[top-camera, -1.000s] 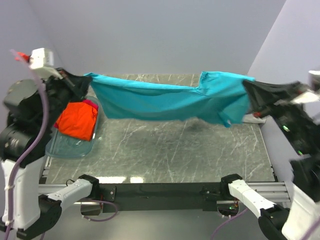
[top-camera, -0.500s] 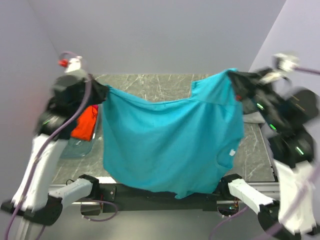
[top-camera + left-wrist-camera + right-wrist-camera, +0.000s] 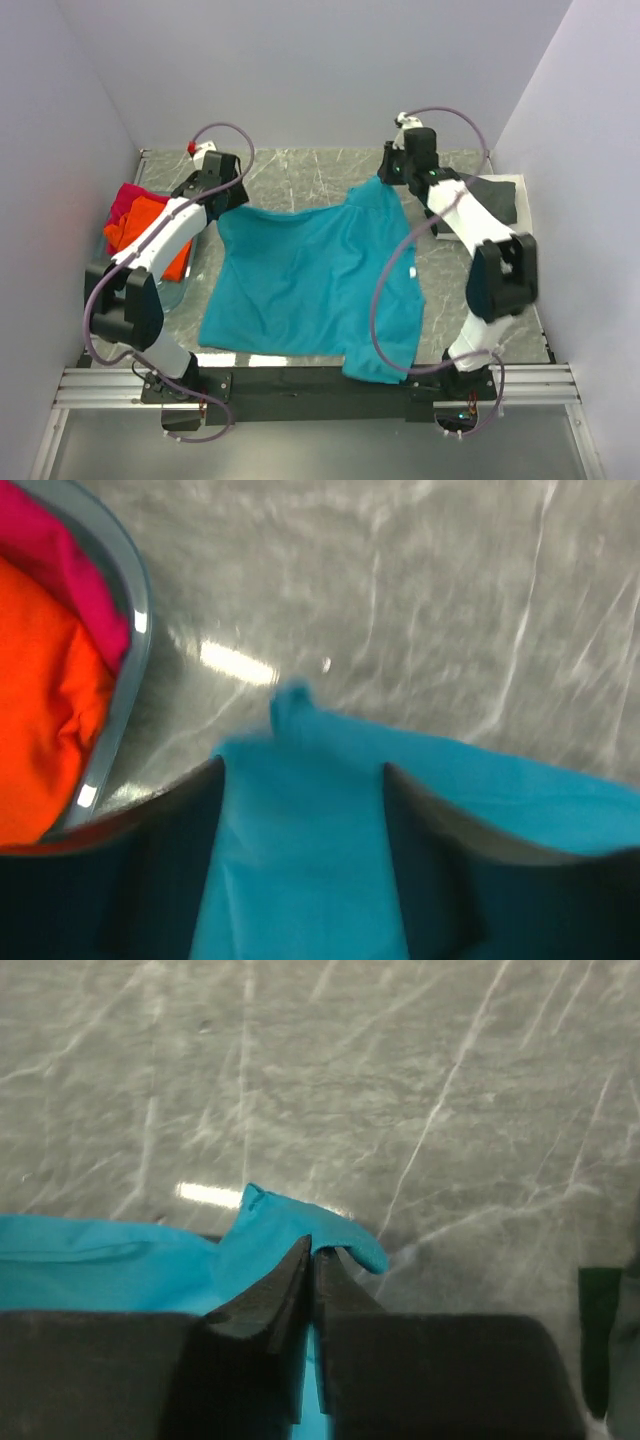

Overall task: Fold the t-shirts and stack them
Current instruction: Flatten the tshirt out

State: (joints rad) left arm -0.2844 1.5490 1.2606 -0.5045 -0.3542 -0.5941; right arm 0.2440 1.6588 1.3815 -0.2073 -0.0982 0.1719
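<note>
The plain teal cloth t-shirt [image 3: 310,280] lies spread on the grey marble table [image 3: 300,172] with its near hem draped over the front edge, the right gripper [image 3: 312,1250] pinching its far corner, the left gripper [image 3: 302,768] standing wide astride the other, and bare marble beyond.

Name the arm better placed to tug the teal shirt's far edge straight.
Right: the right gripper is shut on a corner of the teal shirt, while the left gripper stands open.

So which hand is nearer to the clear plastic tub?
Left. The left hand is beside the clear tub, at a corner of the teal t-shirt; the right hand is far on its other side.
</note>
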